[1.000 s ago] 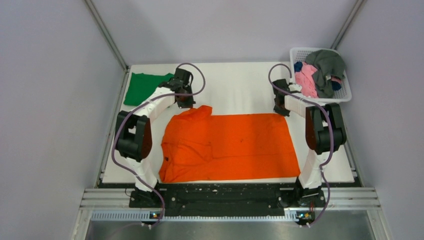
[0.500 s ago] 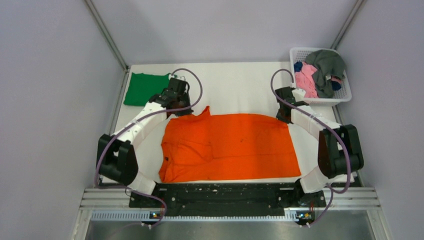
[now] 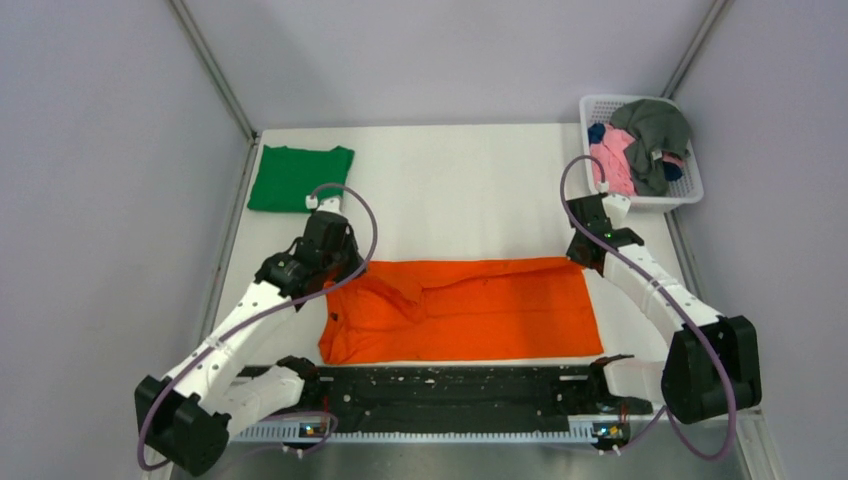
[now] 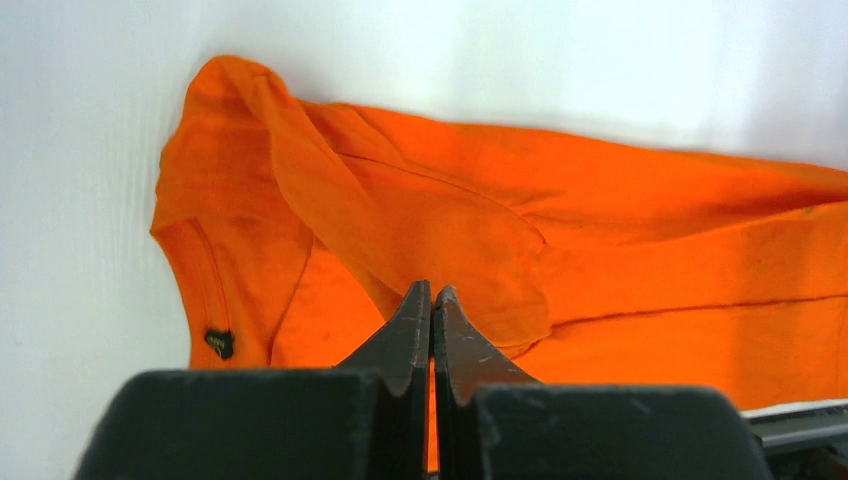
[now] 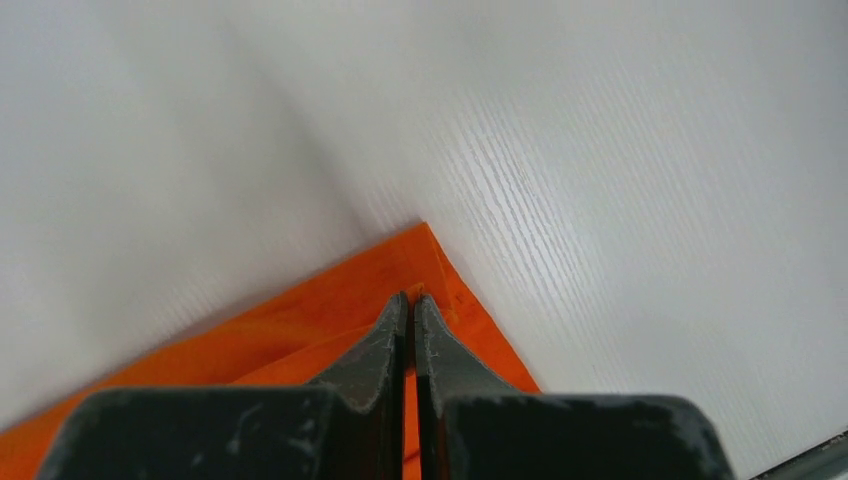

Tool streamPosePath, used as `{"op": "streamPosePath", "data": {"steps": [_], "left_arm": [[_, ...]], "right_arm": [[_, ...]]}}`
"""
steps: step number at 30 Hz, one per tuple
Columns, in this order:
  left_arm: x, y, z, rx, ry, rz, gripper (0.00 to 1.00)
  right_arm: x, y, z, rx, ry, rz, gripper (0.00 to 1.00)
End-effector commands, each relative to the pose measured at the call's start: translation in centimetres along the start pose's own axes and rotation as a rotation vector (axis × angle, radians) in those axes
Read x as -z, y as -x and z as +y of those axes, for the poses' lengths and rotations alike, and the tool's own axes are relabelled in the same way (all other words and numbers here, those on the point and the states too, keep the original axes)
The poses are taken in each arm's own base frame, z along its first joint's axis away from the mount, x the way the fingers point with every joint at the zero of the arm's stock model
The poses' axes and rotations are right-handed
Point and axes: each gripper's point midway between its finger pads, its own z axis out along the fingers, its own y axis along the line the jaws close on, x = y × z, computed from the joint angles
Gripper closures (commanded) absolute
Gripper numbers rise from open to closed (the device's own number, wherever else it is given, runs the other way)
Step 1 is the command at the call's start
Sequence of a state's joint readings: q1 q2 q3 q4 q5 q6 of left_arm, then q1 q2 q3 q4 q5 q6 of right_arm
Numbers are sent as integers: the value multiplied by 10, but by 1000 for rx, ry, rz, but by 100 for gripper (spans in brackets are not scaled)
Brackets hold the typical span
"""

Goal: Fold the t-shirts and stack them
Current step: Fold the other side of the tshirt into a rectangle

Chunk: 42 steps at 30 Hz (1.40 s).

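Note:
The bright orange t-shirt [image 3: 470, 310] lies on the white table near the front edge, its far part folded over toward the near side, the collar end at the left. My left gripper [image 3: 343, 272] is shut on the shirt's far left edge; in the left wrist view [image 4: 432, 290] a fold of orange cloth [image 4: 440, 210] runs into the closed jaws. My right gripper [image 3: 590, 256] is shut on the shirt's far right corner, which shows in the right wrist view [image 5: 411, 297] as orange cloth [image 5: 300, 330]. A folded green t-shirt [image 3: 298, 178] lies at the far left.
A white basket [image 3: 692, 190] at the far right corner holds pink [image 3: 612, 162], grey [image 3: 655, 128] and dark blue [image 3: 597, 132] shirts. The black rail [image 3: 450, 385] runs along the table's near edge. Grey walls stand on both sides.
Both grippers have moved toward the near edge with the shirt's far edge in them. The orange shirt is now a narrower band, and the green shirt is uncovered by the left arm.

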<state>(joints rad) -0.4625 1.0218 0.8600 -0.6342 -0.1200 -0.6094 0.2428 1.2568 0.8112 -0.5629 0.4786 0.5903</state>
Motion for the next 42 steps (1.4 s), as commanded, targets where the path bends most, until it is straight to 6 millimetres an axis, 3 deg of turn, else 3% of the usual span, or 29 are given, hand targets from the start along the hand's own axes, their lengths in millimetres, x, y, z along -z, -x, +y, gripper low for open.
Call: {"op": "streamPosePath", "data": {"steps": [1,9,15,21,26,30,32,33,35,40,42], "left_arm": [[14,-15,0,52,-29,13,100],[39,-18,1,109,-61,-4,100],[58,-33,5,163,-77,15,100],[52,-74,21,233,-59,91,100],[42,-110,31,317,-55,165,100],[41,-135,38,356,-43,231,100],[43,-141,36,353,-64,252,90],[46,-143,34,347,-82,263,76],[52,-143,27,333,-127,274,61],[65,-135,23,309,-155,256,36],[64,-126,21,303,-156,223,6]], "right_arm": [[16,9,-14,12,-34,-45,100],[22,14,-13,12,-18,-55,100],[19,13,-13,21,-19,-56,100],[13,7,-6,26,8,-40,100],[9,-5,-12,13,-19,-14,100],[6,-16,-19,9,-42,5,94],[5,-20,-26,5,-76,8,83],[5,-21,-28,-1,-84,7,75],[8,-22,-34,-12,-106,1,58],[21,-9,-40,-52,-106,-51,29],[27,-2,-35,-60,-67,-72,16]]}}
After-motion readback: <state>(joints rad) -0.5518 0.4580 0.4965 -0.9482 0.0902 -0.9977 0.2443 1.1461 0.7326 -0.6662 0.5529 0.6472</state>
